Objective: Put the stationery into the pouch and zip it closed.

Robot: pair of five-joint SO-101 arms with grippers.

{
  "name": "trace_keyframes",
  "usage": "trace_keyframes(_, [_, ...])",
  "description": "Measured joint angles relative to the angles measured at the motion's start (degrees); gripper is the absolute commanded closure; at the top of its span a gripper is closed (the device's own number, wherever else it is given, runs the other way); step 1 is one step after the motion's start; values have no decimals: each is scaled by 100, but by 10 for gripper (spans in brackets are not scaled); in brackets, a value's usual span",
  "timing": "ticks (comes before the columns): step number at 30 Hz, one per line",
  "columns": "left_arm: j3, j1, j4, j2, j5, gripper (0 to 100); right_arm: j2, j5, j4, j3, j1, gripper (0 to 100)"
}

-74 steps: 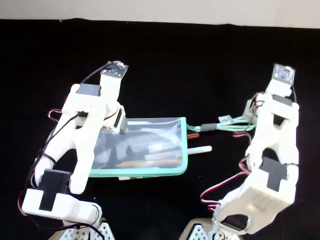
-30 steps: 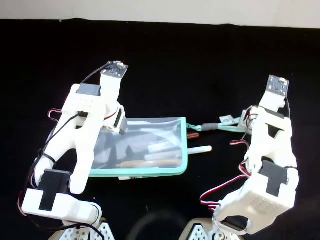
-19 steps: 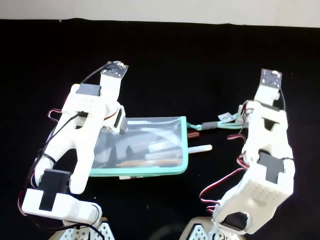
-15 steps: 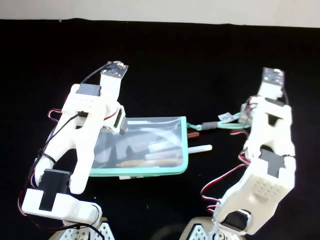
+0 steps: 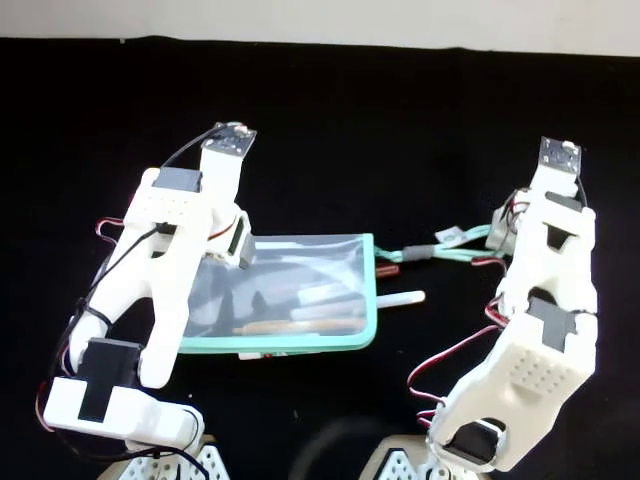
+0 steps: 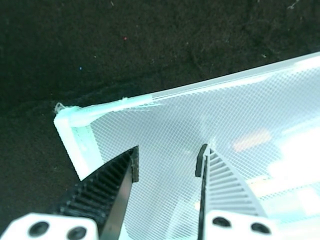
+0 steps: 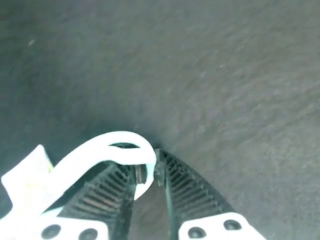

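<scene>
At table centre, pouch (image 5: 290,295) lies long axis left-right, mouth along the far edge, white pen (image 5: 402,298) protruding at right. Right gripper (image 7: 147,172) pinches its strap (image 7: 95,152) beyond the right end; left gripper (image 6: 167,162), jaws spread, over opposite corner.
</scene>
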Motion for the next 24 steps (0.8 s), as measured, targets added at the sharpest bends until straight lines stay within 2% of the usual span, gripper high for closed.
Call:
trace_keyframes(10, [0, 0, 0, 0, 0, 790, -2470, -53, 923, 18, -316, 991])
trace_keyframes(19, [-167, 0, 0, 0, 0, 790, -4202, -308, 1591, -26, -1354, 991])
trace_keyframes(24, [-264, 0, 0, 0, 0, 790, -4756, -492, 2022, -897, -1978, 991])
